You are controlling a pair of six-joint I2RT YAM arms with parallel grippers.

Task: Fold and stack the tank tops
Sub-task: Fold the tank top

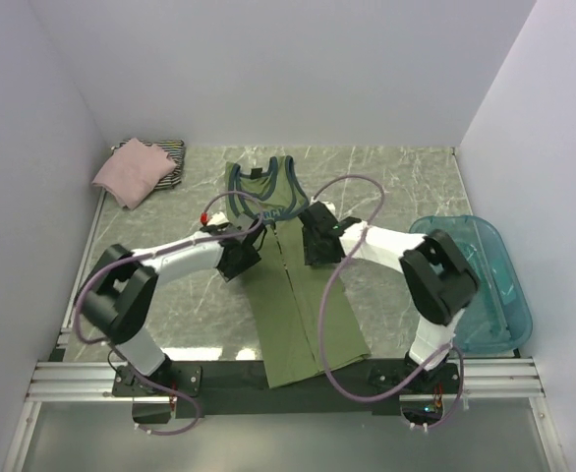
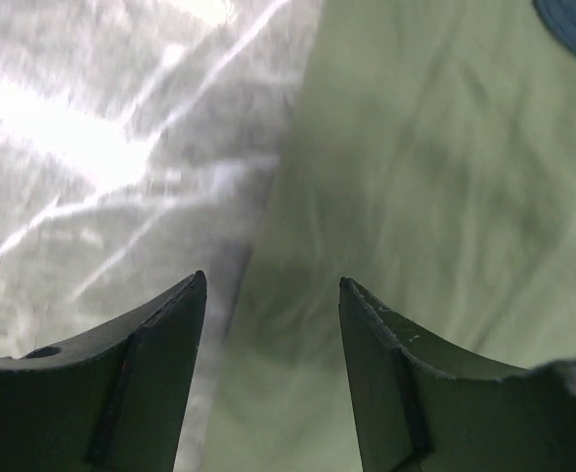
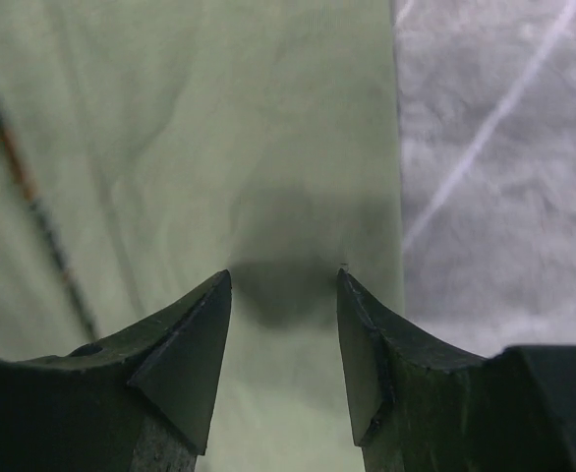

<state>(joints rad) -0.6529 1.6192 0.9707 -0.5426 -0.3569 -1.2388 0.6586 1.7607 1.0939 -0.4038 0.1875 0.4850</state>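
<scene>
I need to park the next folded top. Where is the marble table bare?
Bare marble lies at the far right, between the olive-green tank top and the wall, behind the translucent teal plastic tub; also near left, between the left arm and that top. Crowded: centre, and the far-left corner's pale pink folded top.

The grey marbled table (image 1: 396, 187) carries an olive-green tank top (image 1: 303, 315) stretched lengthwise down its middle. In the far left corner lies a striped tank top (image 1: 173, 149), with a pink tank top (image 1: 131, 172) apparently resting on it. A teal tub (image 1: 499, 295) sits at the right edge.
</scene>
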